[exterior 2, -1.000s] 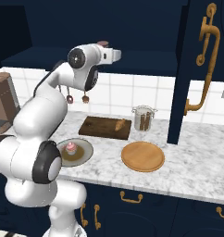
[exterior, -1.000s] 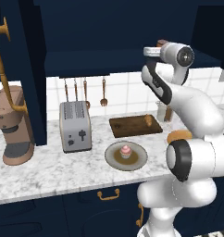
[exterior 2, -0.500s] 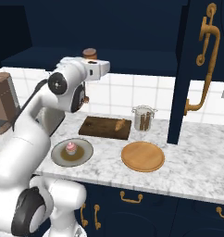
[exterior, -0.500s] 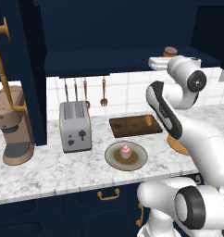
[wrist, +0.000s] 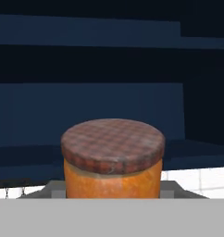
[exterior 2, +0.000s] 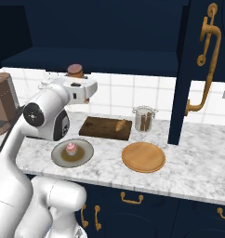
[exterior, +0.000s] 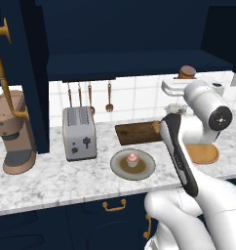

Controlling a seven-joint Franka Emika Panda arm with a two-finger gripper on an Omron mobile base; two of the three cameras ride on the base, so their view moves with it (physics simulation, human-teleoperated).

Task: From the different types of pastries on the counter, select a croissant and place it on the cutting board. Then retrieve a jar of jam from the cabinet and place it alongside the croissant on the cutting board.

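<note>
the pincer (exterior 2: pixel 82 91) grasps the jam jar (wrist: pixel 113 157), upright between its tips with the brown lid on top. in the base views the jar (exterior 2: pixel 75 71) rides on the hand, high above the worktop (exterior 2: pixel 188 174), just out in front of the cabinet (exterior 2: pixel 100 58). the board (exterior 2: pixel 98 128) lies below and slightly right of the hand, its long axis along the wall. the croissant (exterior 2: pixel 120 125) sits at the board's right end, so the free spot beside it is nearly straight down. the cupcake (exterior 2: pixel 71 148) rests on its plate nearer the edge.
</note>
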